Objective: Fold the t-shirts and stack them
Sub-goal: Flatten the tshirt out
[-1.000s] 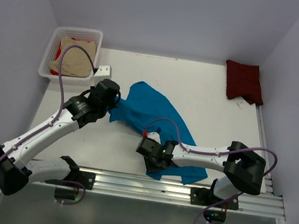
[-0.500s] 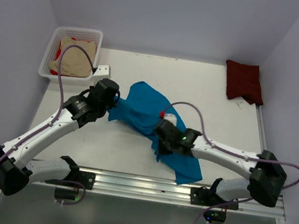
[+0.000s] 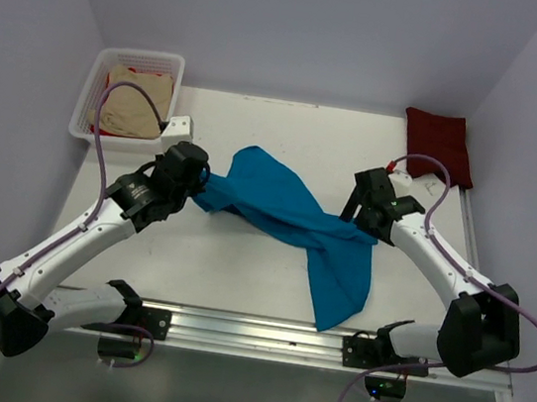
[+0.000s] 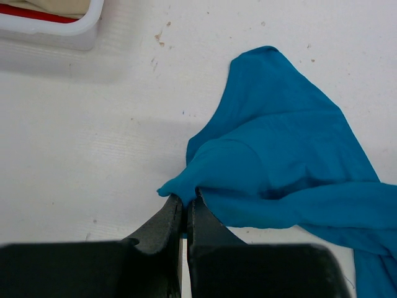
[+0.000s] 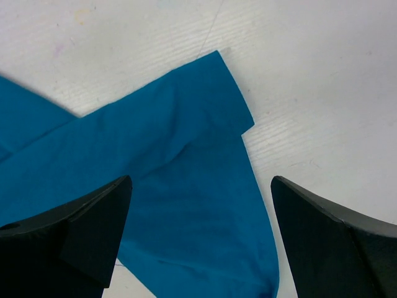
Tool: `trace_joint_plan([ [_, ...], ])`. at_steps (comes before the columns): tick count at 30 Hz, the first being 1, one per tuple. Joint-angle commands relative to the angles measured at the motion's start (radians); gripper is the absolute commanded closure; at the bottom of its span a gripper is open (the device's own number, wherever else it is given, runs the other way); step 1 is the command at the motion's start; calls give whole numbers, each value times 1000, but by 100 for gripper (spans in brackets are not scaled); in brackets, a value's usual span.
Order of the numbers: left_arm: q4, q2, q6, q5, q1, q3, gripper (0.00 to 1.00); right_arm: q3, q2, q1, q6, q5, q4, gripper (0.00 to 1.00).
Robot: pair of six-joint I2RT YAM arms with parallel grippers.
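- Left gripper (image 4: pixel 185 202): pressed together, pinching a small bunched fold at the left end of the teal t-shirt (image 4: pixel 291 155). Cloth tip protruding just left of the closed fingertips (image 4: pixel 169 214).
- Right gripper (image 5: pixel 200 183): spread wide, with nothing between the fingers. Positioned over the right part of the teal cloth, close to a straight hem and one square corner. Contact with the cloth: cannot tell.
- Teal t-shirt: unfolded, lying on the table (image 3: pixel 190 260) at its middle. Drawn into a twisted band running from the left gripper across toward the right gripper. Past the twist, a broad flap turning toward the near edge and ending just short of the mounting rail (image 3: pixel 260 332). On the far side of the band, near the left gripper, a rounded lobe lying flat.
- Maroon t-shirt (image 3: pixel 438 145): folded, at the far right corner of the table, well apart from the teal one.
- Basket (image 3: pixel 92 86): white plastic, at the far left corner. Inside, a beige t-shirt (image 3: pixel 134 107) on top, with a strip of red t-shirt (image 4: pixel 37 15) showing beneath it against the wall.
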Motion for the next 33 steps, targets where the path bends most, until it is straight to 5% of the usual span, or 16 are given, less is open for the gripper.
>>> trace_joint_plan([
  [1,2,-39,7,-40,9,0,100,-29,-42,2,-50,-102,74,1],
  [11,4,-27,6,-26,9,-6,100,-21,39,-37,-1,42,103,1],
  [19,-22,-56,2,-50,11,-15,100,-81,147,-182,42,-104,269,14],
  [28,-28,-64,-2,-63,20,-28,100,-182,115,-201,68,-223,323,34],
  [33,-10,-51,2,-54,21,-34,100,-242,95,-201,71,-248,338,36],
])
